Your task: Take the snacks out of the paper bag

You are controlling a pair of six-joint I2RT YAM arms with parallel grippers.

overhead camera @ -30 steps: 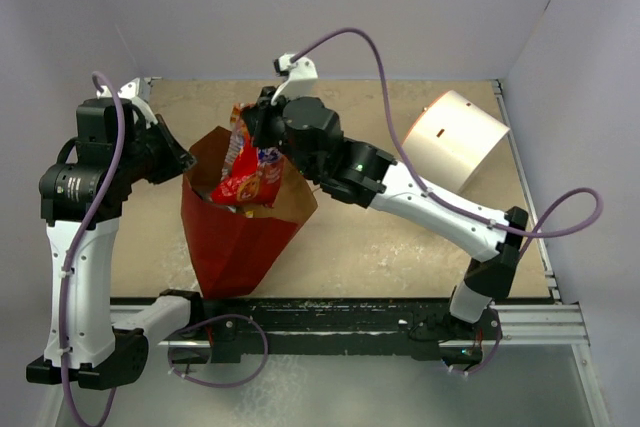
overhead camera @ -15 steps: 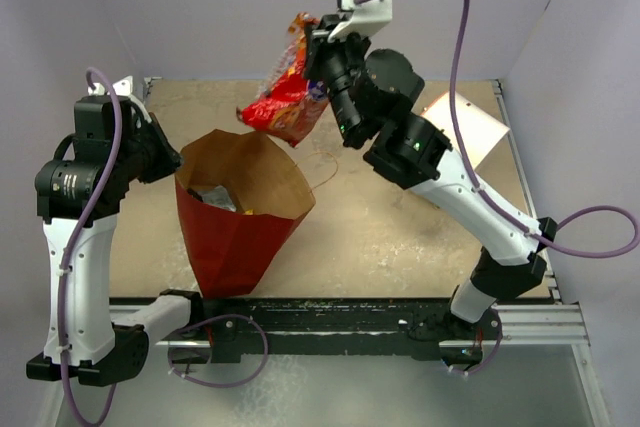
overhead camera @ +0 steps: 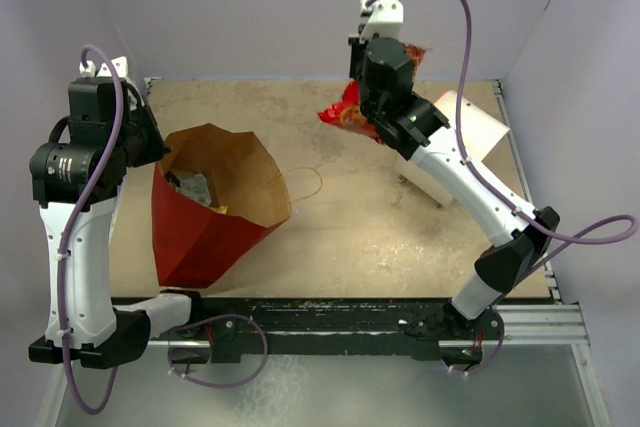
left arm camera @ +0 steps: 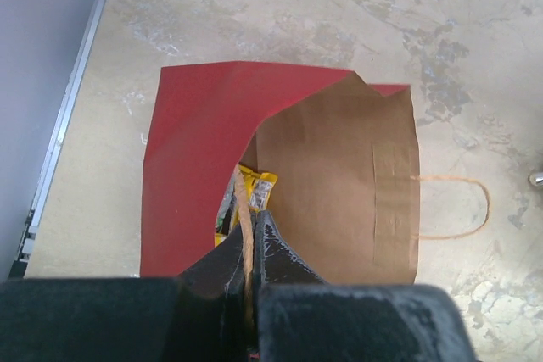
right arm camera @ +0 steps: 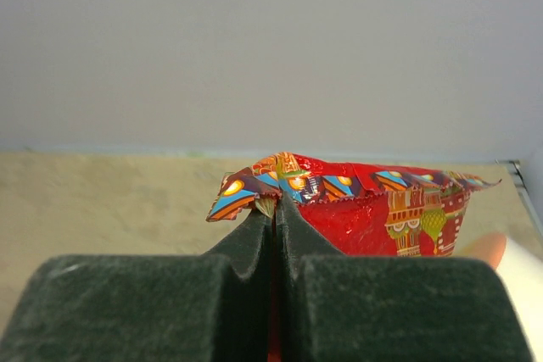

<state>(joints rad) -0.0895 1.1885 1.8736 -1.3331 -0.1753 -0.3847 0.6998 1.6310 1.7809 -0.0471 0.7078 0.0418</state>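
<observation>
Both sets of jaws are pressed together: R gripper pinches the cookie bag by its crimped edge, and L gripper nips one handle of the paper bag, keeping the mouth open. Big change in the last sec: the cookie bag was half in that mouth w/ the R arm reaching in. Now it's fully out, hanging in the air far right, just left of the cylinder and well apart from the paper bag. Paper bag has also slid a bit left. So snack no. 1 is out but not yet set down; prob. next is lowering it onto bare table. Candy packet & a foil pack sit inside, so more trips are needed.
</observation>
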